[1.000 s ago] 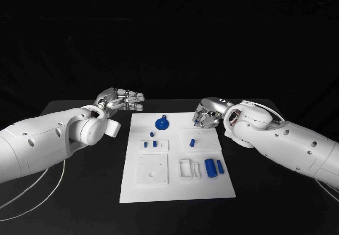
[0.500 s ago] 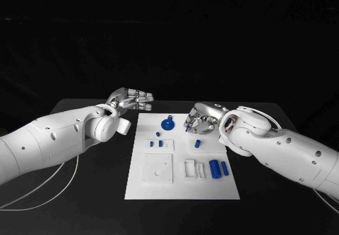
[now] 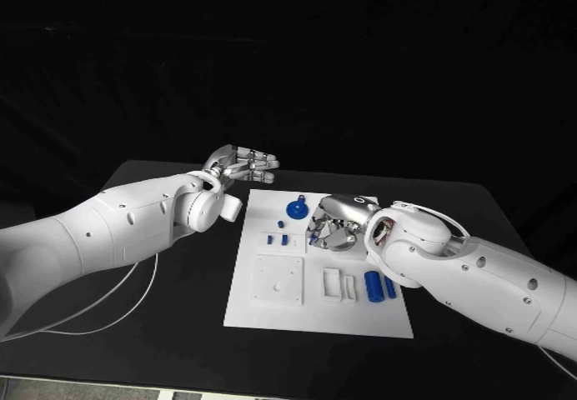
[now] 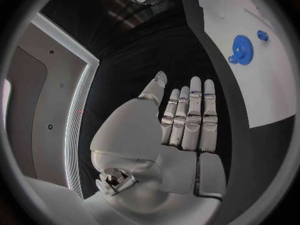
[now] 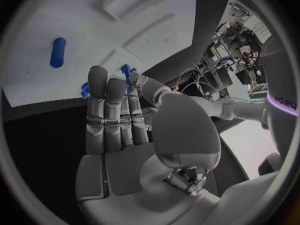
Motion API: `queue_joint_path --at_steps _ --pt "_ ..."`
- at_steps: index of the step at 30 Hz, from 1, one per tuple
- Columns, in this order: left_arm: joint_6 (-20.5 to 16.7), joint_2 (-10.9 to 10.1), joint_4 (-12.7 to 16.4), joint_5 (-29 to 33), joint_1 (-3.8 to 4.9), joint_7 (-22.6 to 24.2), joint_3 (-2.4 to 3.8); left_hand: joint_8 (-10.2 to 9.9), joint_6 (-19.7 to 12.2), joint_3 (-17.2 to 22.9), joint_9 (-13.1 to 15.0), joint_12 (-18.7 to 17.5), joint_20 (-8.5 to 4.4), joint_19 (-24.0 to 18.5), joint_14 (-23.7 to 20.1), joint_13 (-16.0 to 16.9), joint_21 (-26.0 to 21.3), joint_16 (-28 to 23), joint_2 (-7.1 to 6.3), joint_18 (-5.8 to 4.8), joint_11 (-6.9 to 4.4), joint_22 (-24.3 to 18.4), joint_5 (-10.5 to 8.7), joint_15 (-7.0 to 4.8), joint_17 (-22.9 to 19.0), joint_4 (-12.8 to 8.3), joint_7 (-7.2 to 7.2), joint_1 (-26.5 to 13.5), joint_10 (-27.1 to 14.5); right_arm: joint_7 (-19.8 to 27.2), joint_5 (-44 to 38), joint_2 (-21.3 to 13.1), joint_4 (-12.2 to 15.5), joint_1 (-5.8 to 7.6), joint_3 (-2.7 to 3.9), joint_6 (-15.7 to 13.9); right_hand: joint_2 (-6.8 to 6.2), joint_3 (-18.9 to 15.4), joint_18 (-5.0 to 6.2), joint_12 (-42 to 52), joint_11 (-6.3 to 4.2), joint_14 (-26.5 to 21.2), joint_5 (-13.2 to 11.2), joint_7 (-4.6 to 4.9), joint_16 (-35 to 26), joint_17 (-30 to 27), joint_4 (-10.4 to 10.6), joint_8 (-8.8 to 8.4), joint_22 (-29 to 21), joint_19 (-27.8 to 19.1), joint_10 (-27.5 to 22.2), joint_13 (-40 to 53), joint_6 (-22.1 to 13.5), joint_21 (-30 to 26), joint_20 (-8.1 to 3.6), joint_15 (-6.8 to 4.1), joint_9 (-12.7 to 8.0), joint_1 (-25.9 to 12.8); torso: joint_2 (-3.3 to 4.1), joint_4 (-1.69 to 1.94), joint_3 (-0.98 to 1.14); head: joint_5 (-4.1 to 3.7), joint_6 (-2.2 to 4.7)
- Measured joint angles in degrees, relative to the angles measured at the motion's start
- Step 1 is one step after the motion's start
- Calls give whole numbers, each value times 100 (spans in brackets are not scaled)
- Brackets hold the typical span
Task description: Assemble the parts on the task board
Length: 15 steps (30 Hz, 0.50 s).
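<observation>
1. Starting at the left of the head view, the left arm (image 3: 108, 229) is seen reaching in from the left edge toward the centre, with a white cable (image 3: 114, 304) lying on the black table (image 3: 481, 208) below it.
2. The left hand (image 3: 244, 165) is held above the table just beyond the upper left corner of the white board (image 3: 315, 315); in the left wrist view its fingers (image 4: 190, 117) are stretched out straight, side by side, and nothing is grasped.
3. On the board's left half, a square white plate (image 3: 278, 283) is found at lower left, and two small blue pegs (image 3: 278, 240) are set in a white block above it, with a single small blue peg (image 3: 283, 224) higher up.
4. A blue gear (image 3: 297, 207) is lying flat near the board's upper edge, apart from both hands.
5. Near the board's centre, a white slotted bracket (image 3: 337, 286) is placed, and two blue cylinders (image 3: 381, 287) lie side by side just to its right.
6. The right hand (image 3: 333, 223) is poised over the upper right part of the board, below the gear. In the right wrist view its fingers (image 5: 109, 110) are curled in toward the thumb and close together, with blue pieces (image 5: 128, 75) at the fingertips; whether anything is pinched cannot be told.
7. The right arm (image 3: 481, 279) is seen running off to the lower right of the frame.
</observation>
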Motion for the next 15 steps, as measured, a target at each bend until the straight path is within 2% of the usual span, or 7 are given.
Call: queue_joint_path --at_steps 2,7,15 --pt "-11 71 -94 3 -23 12 -1 0 0 -15 0 0 60 -84 -24 0 -35 0 31 0 -2 -42 0 24 -7 15 0 -31 2 -1 -62 49 -6 -22 -79 -3 0 0 -1 -1 0 0 0 0 3 -13 0 0 79 40 0 0 0 -27 -21 0 2 0 -26 0 -16 36 -29" --pt "-27 208 -247 24 -47 34 -2 0 0 -15 0 0 81 -350 -82 0 -51 0 37 0 -22 -226 0 38 -22 15 0 -37 22 -8 -210 153 -36 -101 -201 -18 0 -1 -1 -7 0 0 22 -11 6 -32 -1 -1 315 41 0 1 11 9 -22 0 3 0 -81 9 -55 136 -124" --pt "-41 278 -345 77 -63 57 -1 0 0 -15 0 0 93 -294 -123 0 -50 -22 37 0 -22 -514 23 38 -28 15 0 -37 22 -30 -436 294 -72 -196 -313 -91 -1 -7 -1 -12 -9 0 22 -10 6 -32 -6 -2 347 41 -8 4 10 10 -20 0 2 0 -116 26 -79 241 -213"
